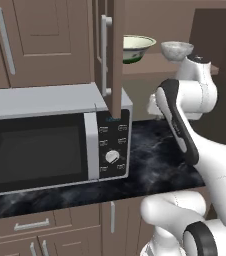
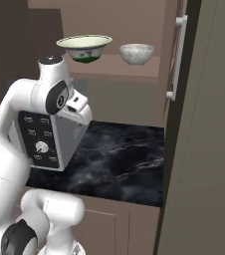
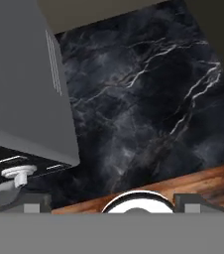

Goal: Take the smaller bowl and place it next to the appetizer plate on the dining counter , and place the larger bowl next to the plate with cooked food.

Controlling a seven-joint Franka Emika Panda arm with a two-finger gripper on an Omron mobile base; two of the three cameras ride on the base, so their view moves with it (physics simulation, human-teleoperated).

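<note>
Smaller bowl [image 2: 136,54] beside larger bowl [image 2: 84,48] on cabinet shelf, well above counter-facing gripper [image 3: 112,202], apparently released, empty.

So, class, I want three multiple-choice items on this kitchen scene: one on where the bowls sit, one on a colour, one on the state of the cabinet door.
1. Where are the two bowls?
A. in the microwave
B. on the open cabinet's shelf
C. on the floor

2. What colour bands the larger bowl's outside?
A. red
B. blue
C. green

3. The cabinet door is:
A. open
B. closed
C. missing

Answers:
1 B, the smaller bowl and the larger bowl stand side by side on the shelf.
2 C, green shows around its base.
3 A, the cabinet door stands swung outward.
</note>
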